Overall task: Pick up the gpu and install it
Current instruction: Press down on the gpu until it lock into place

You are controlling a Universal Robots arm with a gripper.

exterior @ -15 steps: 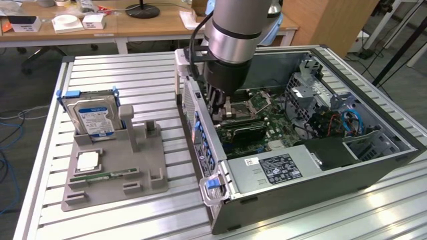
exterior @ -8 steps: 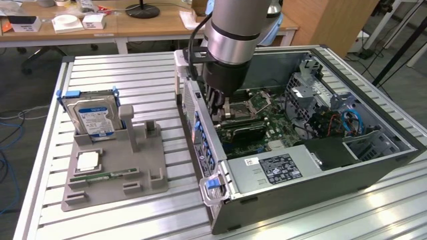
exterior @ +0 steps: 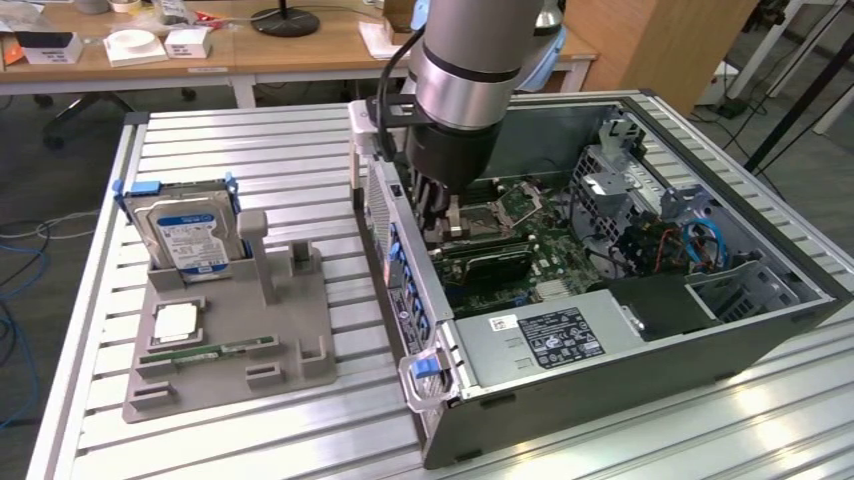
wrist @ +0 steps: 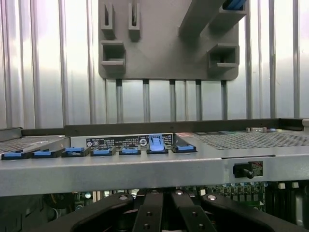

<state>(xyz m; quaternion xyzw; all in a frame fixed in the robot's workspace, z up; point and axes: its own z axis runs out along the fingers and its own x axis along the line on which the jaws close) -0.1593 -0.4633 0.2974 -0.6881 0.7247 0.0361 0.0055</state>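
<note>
The arm reaches down into the open computer case, its hand low over the motherboard with fingers drawn together. The gpu lies just beneath the hand, apparently seated in its slot — whether the fingers touch it is unclear. On the table, the grey fixture tray holds a hard drive upright.

Table: ribbed aluminium slats, brushed, semi-gloss. Computer case: grey sheet metal, matt, perforated back panel; blue plastic clips glossy. Parts holder: matt grey plastic. Hard drive: bare silver metal, glossy paper label. Arm: smooth satin metal. Desks: pale wood.
</note>
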